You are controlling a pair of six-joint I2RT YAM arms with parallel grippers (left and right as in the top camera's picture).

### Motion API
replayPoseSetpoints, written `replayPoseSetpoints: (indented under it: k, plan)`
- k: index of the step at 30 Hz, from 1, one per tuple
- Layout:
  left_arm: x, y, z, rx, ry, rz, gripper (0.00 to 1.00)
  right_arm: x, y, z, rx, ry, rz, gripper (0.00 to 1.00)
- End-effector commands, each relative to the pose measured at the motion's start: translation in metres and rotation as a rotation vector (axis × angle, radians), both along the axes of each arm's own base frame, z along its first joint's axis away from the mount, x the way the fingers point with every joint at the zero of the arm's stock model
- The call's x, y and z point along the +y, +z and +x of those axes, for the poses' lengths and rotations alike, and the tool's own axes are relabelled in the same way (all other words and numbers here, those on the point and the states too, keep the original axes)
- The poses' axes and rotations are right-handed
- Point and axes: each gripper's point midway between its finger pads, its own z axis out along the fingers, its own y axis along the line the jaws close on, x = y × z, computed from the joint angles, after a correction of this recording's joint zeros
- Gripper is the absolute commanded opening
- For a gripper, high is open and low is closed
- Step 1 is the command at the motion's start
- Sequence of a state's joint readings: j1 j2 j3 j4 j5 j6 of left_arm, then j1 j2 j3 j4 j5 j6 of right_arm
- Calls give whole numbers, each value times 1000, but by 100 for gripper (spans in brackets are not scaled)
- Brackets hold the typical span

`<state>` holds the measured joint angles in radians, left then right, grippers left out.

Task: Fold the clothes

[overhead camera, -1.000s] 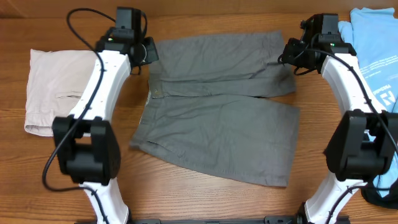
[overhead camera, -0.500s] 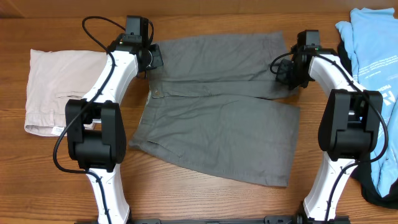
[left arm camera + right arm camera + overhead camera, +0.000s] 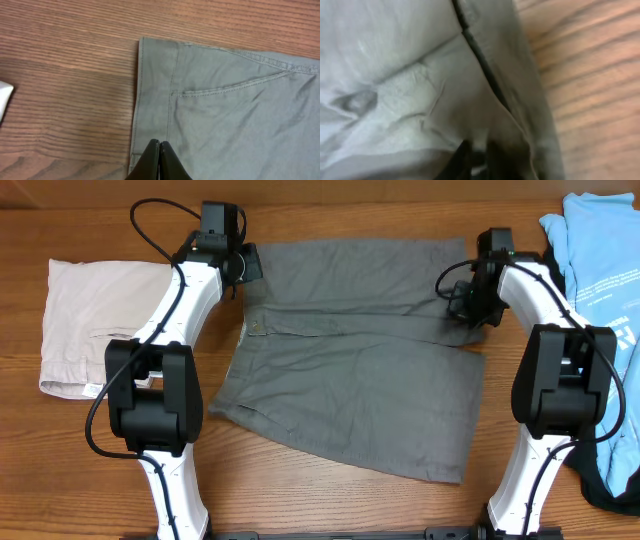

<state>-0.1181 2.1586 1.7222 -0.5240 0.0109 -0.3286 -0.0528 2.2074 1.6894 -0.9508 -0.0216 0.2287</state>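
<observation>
**Both my grippers at the far end of the grey shorts**

The dark grey shorts (image 3: 350, 380) lay spread across the middle of the table (image 3: 330, 210), one leg folded over along the far edge. My left gripper (image 3: 160, 144) was fully closed, its tips pressed together in the air above the shorts' left edge; no cloth was pinched. My right gripper (image 3: 468, 305) sat on the opposite far hem corner, bunched cloth around its fingers, too blurred to tell how open it was. Beige shorts (image 3: 90, 320) lay by the left edge and a blue shirt (image 3: 600, 270) at the far right corner.
</observation>
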Motion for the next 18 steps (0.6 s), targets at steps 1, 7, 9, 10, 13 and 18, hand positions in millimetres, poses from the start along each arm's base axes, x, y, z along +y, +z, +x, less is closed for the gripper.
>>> replayPoseSetpoints:
  k: [1, 7, 9, 10, 13, 18]
  plan:
    - [-2, -9, 0, 10, -25, 26, 4, 2, 76, 29, -148, -5, 39, 29]
    - [-16, -31, 11, -5, -83, -23, 4, 9, 94, 11, -77, -1, 73, 55]
    - [-17, -43, 17, -11, -84, -27, 4, 9, 92, 0, -31, -2, 76, 61]
    - [-17, -50, 19, -13, -84, -27, 4, 10, 91, -5, -10, -4, 77, 63]
    - [-18, -74, 24, -7, -84, -26, 4, 11, 89, -19, 44, -6, 80, 65]
    - [-16, -99, 29, -6, -82, -19, 4, 12, 88, -36, 118, -13, 85, 69]
